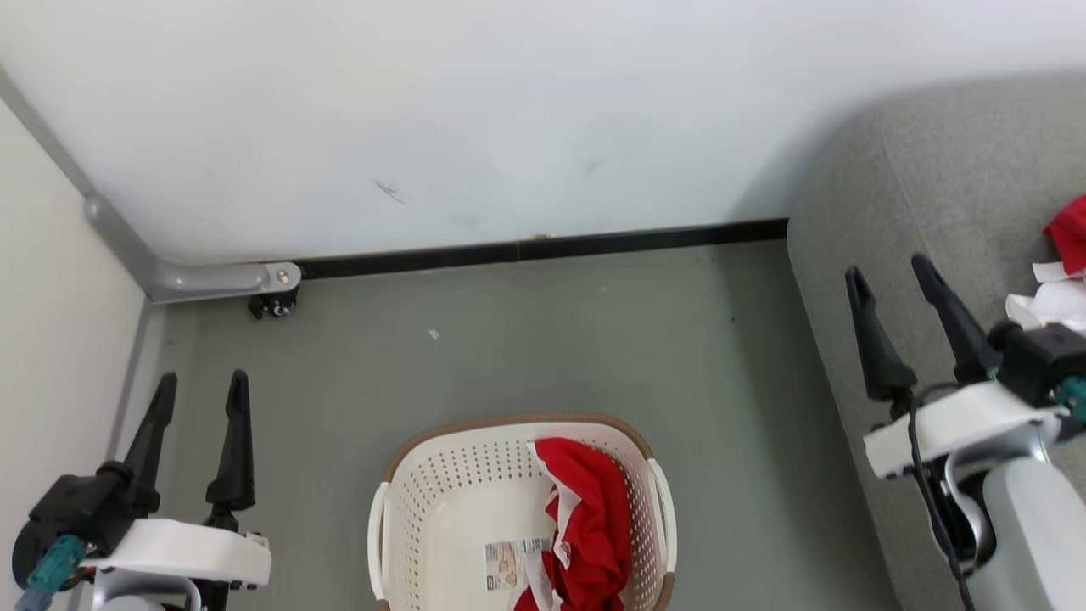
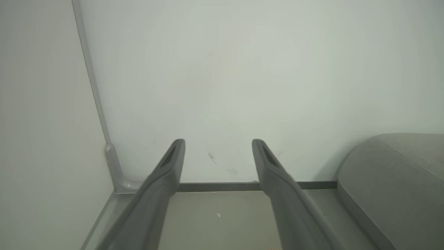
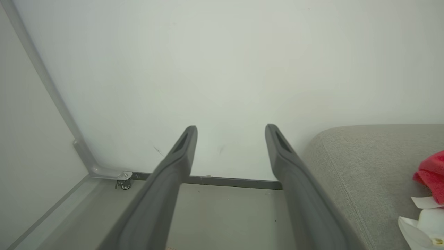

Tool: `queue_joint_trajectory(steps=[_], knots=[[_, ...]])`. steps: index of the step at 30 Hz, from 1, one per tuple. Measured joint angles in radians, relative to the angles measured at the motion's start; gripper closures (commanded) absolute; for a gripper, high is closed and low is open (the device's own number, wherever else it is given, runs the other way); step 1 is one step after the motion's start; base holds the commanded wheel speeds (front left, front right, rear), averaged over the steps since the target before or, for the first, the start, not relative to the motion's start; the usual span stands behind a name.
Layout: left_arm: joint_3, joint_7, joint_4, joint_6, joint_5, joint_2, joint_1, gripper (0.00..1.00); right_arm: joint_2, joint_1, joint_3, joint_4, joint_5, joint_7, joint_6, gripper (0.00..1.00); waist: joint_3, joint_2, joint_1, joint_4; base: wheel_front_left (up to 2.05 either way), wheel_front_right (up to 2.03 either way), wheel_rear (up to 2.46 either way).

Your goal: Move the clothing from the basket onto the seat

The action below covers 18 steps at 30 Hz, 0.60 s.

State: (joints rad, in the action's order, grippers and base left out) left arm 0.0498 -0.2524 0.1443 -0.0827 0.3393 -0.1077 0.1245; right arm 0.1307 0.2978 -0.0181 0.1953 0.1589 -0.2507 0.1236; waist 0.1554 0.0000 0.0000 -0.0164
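Lower left: left gripper, fingers spread wide, gripping nothing. Right edge: right gripper, equally wide and empty, seen against the grey seat. Bottom centre: basket on the floor, red clothing heaped against its right wall. Far right, on the seat: more red and white fabric.

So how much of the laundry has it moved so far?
Part done: some red clothing already lies on the grey seat. Nothing is in hand; the left gripper and right gripper hang open and empty. Still to move: a red garment in the basket.
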Motion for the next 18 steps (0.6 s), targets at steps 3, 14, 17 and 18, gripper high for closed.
queue_joint_trajectory(steps=[3, 14, 17, 18], knots=[[0.0, 0.0, 0.001, -0.008, -0.008, 0.005, -0.023, 0.0, -0.002, -0.057, 0.01, -0.015, 0.001, 0.0, 0.0, 0.0, -0.031, 0.0, 0.0, 0.008, 0.0, 0.0, 0.0], [0.004, 0.0, 0.009, -0.018, -0.016, 0.008, -0.08, 0.0, -0.009, -0.169, 0.027, -0.047, 0.008, 0.0, 0.0, 0.0, -0.102, 0.0, 0.0, 0.023, 0.0, 0.0, 0.0], [0.004, 0.0, 0.013, -0.023, -0.02, 0.008, -0.094, 0.0, -0.012, -0.188, 0.033, -0.056, 0.008, 0.0, 0.0, 0.0, -0.117, 0.0, 0.0, 0.026, 0.0, 0.0, 0.0], [0.004, 0.0, 0.015, -0.026, -0.023, 0.008, -0.097, 0.0, -0.013, -0.195, 0.033, -0.057, 0.008, 0.0, 0.0, 0.0, -0.122, 0.0, 0.0, 0.027, 0.0, 0.0, 0.0]])
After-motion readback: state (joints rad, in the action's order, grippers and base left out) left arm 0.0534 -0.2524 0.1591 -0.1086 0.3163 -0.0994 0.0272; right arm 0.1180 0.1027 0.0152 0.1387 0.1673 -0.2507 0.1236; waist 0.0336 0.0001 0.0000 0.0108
